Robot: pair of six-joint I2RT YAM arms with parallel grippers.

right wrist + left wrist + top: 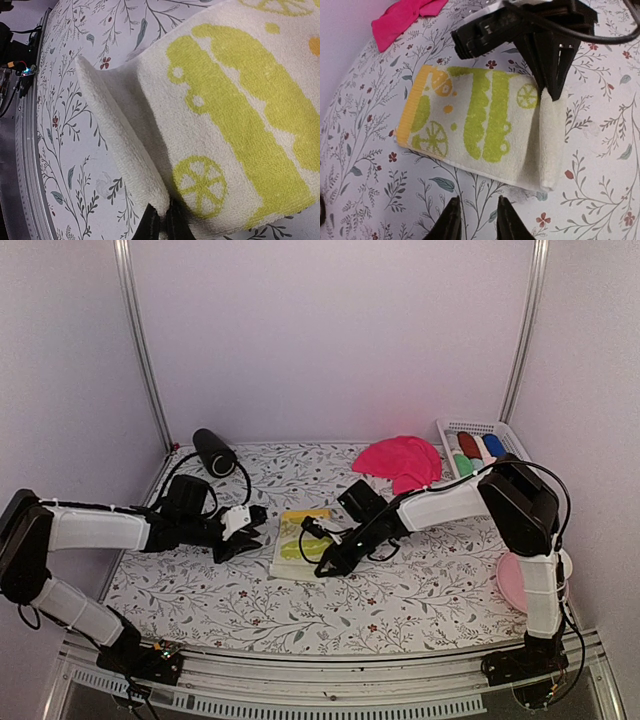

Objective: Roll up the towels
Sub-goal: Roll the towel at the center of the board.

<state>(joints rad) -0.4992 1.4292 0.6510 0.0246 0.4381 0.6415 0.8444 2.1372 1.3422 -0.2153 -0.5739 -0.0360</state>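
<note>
A pale towel printed in lime green and yellow lies flat in the middle of the table. Its near edge is lifted into a fold. My right gripper is shut on the corner of that folded edge, and it comes in from the right. My left gripper hovers just off the towel's left side; it is open by a narrow gap, with nothing between its fingers. A hot pink towel lies crumpled at the back right. Rolled towels in red, blue and green fill a basket.
A white basket stands at the back right corner. A black cylinder lies at the back left. A pink plate sits at the right edge behind the right arm. The floral cloth covers the table.
</note>
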